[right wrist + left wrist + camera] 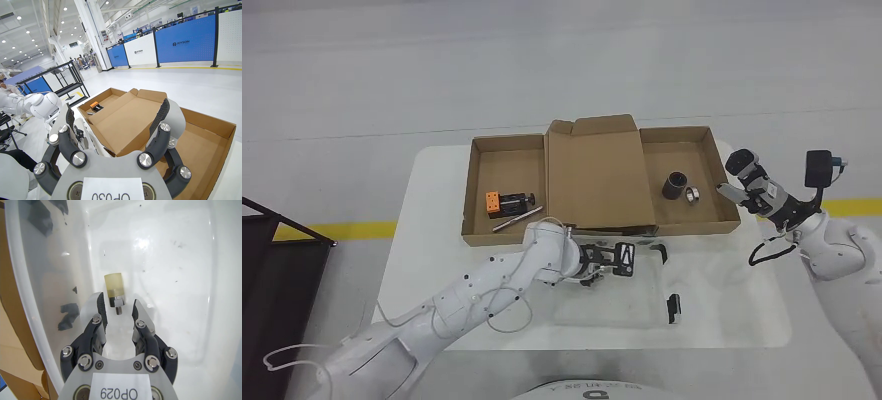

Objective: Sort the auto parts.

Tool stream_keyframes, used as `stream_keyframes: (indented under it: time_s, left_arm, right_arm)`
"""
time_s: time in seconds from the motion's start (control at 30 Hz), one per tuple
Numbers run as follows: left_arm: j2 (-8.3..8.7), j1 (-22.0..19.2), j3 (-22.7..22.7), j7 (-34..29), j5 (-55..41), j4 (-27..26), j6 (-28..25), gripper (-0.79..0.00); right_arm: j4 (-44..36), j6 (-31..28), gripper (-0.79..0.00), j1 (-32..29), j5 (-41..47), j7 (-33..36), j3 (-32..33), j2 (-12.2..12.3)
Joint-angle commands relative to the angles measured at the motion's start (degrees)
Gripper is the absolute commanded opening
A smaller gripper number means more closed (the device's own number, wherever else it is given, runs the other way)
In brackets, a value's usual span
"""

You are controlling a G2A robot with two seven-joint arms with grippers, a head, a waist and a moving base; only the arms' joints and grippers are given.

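Note:
A pale yellow rubber bumper (114, 285) with a metal hex base and threaded stud lies in a clear plastic tray (189, 294). My left gripper (118, 300) is open just behind it, and the stud end lies between the fingertips without touching them. From above, the left gripper (627, 256) sits over the tray's far edge (572, 300), close to the cardboard box (592, 235). My right gripper (117, 107) is open and holds nothing; it hangs by the box's right end (730, 192).
The box's left compartment holds an orange-and-black part (500, 203) and a metal rod (517, 219). Its right compartment holds a black cylinder (674, 185) and a small metal ring (692, 194). A black clip (673, 307) lies at the tray's right edge.

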Motion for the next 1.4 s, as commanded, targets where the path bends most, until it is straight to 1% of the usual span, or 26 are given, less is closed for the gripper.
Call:
stream_keyframes:
  time_s: [0.0, 0.1, 0.13, 0.27, 0.4, 0.6, 0.83, 0.97, 1.13, 1.17, 1.2, 1.23, 1.27, 1.3, 1.33, 1.37]
  left_arm:
    - [-0.29, -0.34, 0.32, 0.02, -0.06, 0.56, 0.12, -0.585]
    - [-0.83, -0.9, 0.82, 0.02, -0.35, 1.66, 0.32, -0.776]
    - [-0.98, -1.04, 0.93, -0.05, -0.41, 1.9, 0.44, -0.785]
    - [-1.4, -1.49, 1.19, -0.18, -0.36, 2.27, 0.77, -0.785]
    - [-1.29, -1.52, 0.55, 0.49, 0.56, 0.24, 1.22, -0.785]
    - [0.26, 0.22, -2.96, 3.25, 2.56, -5.44, 1.37, -0.785]
    - [2.61, 3.64, -8.25, 7.09, 6.16, -12.3, 0.95, -0.785]
    - [3.38, 5.0, -10.13, 8.01, 6.1, -13.93, -0.39, -0.785]
    - [3.75, 5.89, -10.63, 5.55, 4.19, -13.65, -2.53, -0.785]
    - [3.76, 5.9, -10.58, 4.97, 3.86, -13.66, -2.78, -0.736]
    - [3.77, 6.01, -10.51, 4.44, 3.45, -13.61, -2.95, -0.502]
    - [3.78, 6.12, -10.47, 3.91, 3.01, -13.6, -3.1, -0.403]
    - [3.82, 6.23, -10.4, 3.17, 2.63, -13.65, -3.47, -0.16]
    - [3.86, 6.3, -10.36, 2.48, 2.47, -13.66, -3.71, -0.037]
    - [3.96, 6.45, -10.27, 0.61, 2.1, -13.8, -4.21, -0.006]
    - [4.06, 6.6, -10.25, -0.95, 2.04, -14.13, -4.35, 0.0]
  right_arm:
    - [0.0, 0.0, 0.0, 0.0, 0.0, 0.0, 0.0, 0.0]
    - [0.0, 0.0, 0.0, 0.0, 0.0, 0.0, 0.0, 0.0]
    - [0.0, 0.0, 0.0, 0.0, 0.0, 0.0, 0.0, 0.0]
    - [0.0, 0.0, 0.0, 0.0, 0.0, 0.0, 0.0, 0.0]
    - [0.0, 0.0, 0.0, 0.0, 0.0, 0.0, 0.0, 0.0]
    - [0.0, 0.0, 0.0, 0.0, 0.0, 0.0, 0.0, 0.0]
    - [0.0, 0.0, 0.0, 0.0, 0.0, 0.0, 0.0, 0.0]
    - [0.0, 0.0, 0.0, 0.0, 0.0, 0.0, 0.0, 0.0]
    - [0.0, 0.0, 0.0, 0.0, 0.0, 0.0, 0.0, 0.0]
    - [0.0, 0.0, 0.0, 0.0, 0.0, 0.0, 0.0, 0.0]
    - [0.0, 0.0, 0.0, 0.0, 0.0, 0.0, 0.0, 0.0]
    - [0.0, 0.0, 0.0, 0.0, 0.0, 0.0, 0.0, 0.0]
    - [0.0, 0.0, 0.0, 0.0, 0.0, 0.0, 0.0, 0.0]
    - [0.0, 0.0, 0.0, 0.0, 0.0, 0.0, 0.0, 0.0]
    - [0.0, 0.0, 0.0, 0.0, 0.0, 0.0, 0.0, 0.0]
    - [0.0, 0.0, 0.0, 0.0, 0.0, 0.0, 0.0, 0.0]
